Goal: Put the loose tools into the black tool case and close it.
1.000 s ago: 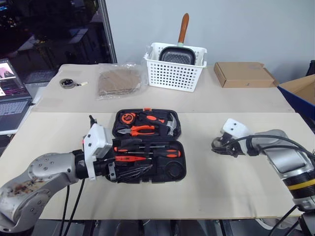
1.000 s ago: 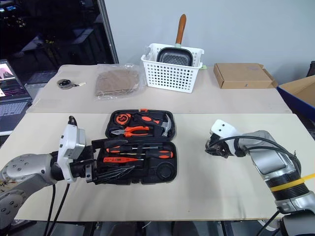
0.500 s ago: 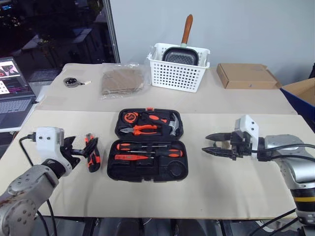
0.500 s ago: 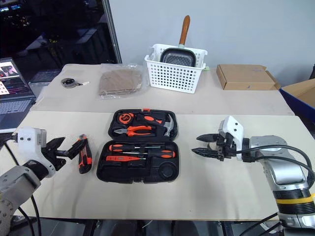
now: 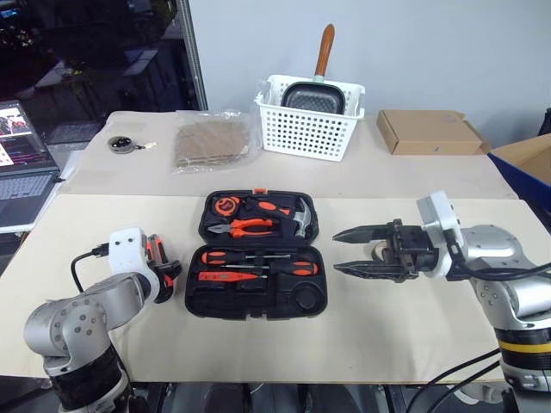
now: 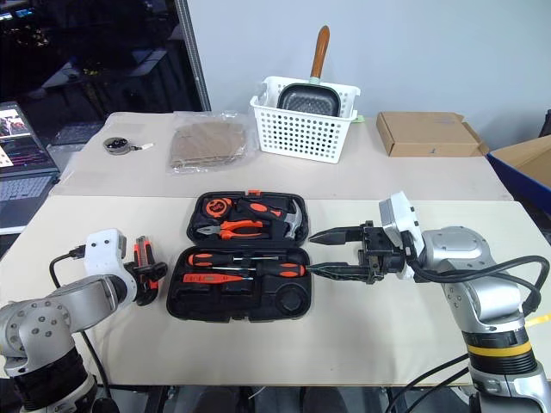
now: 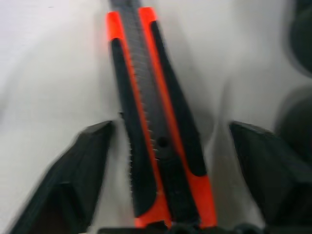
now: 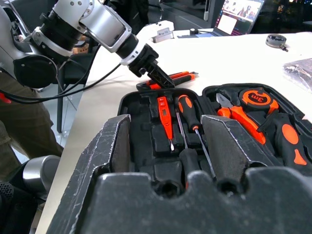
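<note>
The black tool case [image 5: 194, 303] lies open at the table's middle. Pliers, a hammer and a tape measure sit in its far half, and two screwdrivers [image 5: 258, 257] and a slim red tester [image 5: 225, 276] in its near half. An orange-and-black utility knife [image 7: 146, 97] lies on the table just left of the case. My left gripper [image 5: 162, 274] is open and straddles the knife, one finger [image 7: 83, 161] on each side with a gap. My right gripper [image 5: 337, 251] hangs open and empty just right of the case, pointing at it.
A white basket [image 5: 308, 129] holding a pan stands at the back. A cardboard box [image 5: 426, 131] and a blue bin [image 5: 525, 163] are at the back right. A plastic bag [image 5: 209, 142], a small round reel [image 5: 120, 144] and a laptop [image 5: 21, 181] are at the back left.
My left gripper left the case's left edge, swung out left, then came down over the knife on the table. My right gripper rose and turned left toward the case.
</note>
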Robot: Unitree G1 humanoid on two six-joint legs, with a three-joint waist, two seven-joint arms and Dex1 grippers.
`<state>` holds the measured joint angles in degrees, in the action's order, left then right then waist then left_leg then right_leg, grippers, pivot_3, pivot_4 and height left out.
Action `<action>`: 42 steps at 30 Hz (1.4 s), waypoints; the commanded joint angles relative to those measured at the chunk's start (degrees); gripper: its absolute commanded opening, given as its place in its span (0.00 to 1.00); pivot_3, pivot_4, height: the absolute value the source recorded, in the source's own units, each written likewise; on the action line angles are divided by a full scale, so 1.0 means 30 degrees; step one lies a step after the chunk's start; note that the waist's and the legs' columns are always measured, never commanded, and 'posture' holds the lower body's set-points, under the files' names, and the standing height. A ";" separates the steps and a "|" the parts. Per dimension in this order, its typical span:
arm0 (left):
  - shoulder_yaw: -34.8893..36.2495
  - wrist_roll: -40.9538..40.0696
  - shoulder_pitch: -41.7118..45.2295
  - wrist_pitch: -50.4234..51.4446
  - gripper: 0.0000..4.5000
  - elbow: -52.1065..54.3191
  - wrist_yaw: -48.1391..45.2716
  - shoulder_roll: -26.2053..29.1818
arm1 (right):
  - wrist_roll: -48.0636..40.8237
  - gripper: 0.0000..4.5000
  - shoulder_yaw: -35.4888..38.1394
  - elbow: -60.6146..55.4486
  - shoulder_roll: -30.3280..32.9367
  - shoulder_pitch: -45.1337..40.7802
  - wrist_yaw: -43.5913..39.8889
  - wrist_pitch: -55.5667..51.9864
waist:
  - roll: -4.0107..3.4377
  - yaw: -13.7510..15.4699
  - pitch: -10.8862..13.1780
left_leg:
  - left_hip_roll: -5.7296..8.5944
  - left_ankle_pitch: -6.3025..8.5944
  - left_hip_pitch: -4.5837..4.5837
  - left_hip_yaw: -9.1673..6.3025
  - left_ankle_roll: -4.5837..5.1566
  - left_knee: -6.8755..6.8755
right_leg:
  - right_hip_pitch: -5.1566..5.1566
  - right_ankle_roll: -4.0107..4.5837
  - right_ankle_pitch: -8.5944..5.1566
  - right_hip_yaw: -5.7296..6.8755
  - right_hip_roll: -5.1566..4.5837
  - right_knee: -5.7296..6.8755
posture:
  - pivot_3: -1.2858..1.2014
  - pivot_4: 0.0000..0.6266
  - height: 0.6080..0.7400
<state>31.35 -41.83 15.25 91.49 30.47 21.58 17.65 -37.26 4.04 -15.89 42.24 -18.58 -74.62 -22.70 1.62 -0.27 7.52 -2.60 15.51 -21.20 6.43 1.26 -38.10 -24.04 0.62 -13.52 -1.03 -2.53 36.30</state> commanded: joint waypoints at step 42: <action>-0.2337 0.6597 -0.1325 -0.2303 0.82 0.1091 -0.5461 -0.0101 | -0.0270 0.60 0.1986 -0.1054 0.0647 0.2349 0.0131 0.2552 | 0.0042 0.0081 0.0095 | 0.0019 -0.0082 0.0004 -0.0028 -0.0005 0.0035 | 0.0000 0.0021 0.0049 0.0001 0.0010 0.0002 | 0.52 0.24 1.00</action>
<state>24.42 -23.19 11.60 86.75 34.17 5.65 17.78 -37.26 9.32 -18.32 44.18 -10.69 -73.84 -16.51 1.75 -0.03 7.80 -2.54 15.26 -21.20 6.35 1.25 -37.99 -24.04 0.68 -13.37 -1.02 -2.51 36.28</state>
